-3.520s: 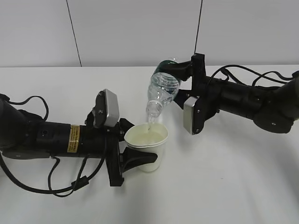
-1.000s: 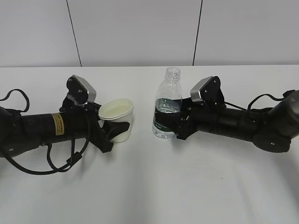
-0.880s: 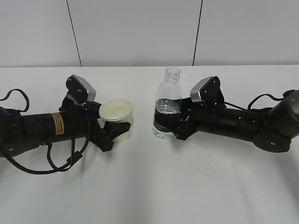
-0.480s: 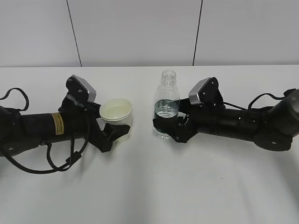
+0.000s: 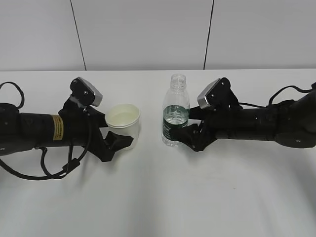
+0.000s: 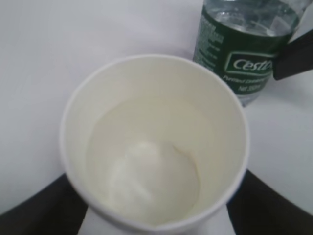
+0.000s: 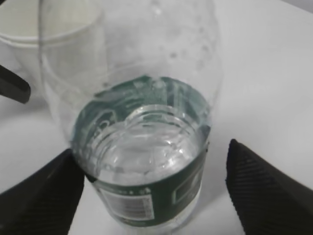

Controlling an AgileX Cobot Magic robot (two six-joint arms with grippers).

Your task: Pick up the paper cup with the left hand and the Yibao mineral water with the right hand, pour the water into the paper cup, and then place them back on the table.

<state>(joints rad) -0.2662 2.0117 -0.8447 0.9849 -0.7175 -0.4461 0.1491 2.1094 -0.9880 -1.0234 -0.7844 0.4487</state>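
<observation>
The paper cup [image 5: 123, 126] stands upright on the table [image 5: 158, 197], with water in its cream inside [image 6: 154, 147]. The Yibao mineral water [image 5: 175, 116] stands upright to its right, uncapped and partly full. My left gripper [image 5: 114, 131] is open, its fingers [image 6: 44, 210] on either side of the cup's base. My right gripper [image 5: 186, 126] is open around the bottle [image 7: 146, 147], with a gap showing at its right finger [image 7: 264, 186]. The bottle's green label shows in the left wrist view [image 6: 244, 54]. The cup shows in the right wrist view [image 7: 49, 34].
Cup and bottle stand a short way apart near the table's middle. Both arms lie low over the table, the left from the left edge and the right from the right edge. A white panelled wall [image 5: 148, 34] closes the back.
The cup and the bottle have come down onto the table. Both grippers have opened and let go, and both arms have drawn back slightly.
</observation>
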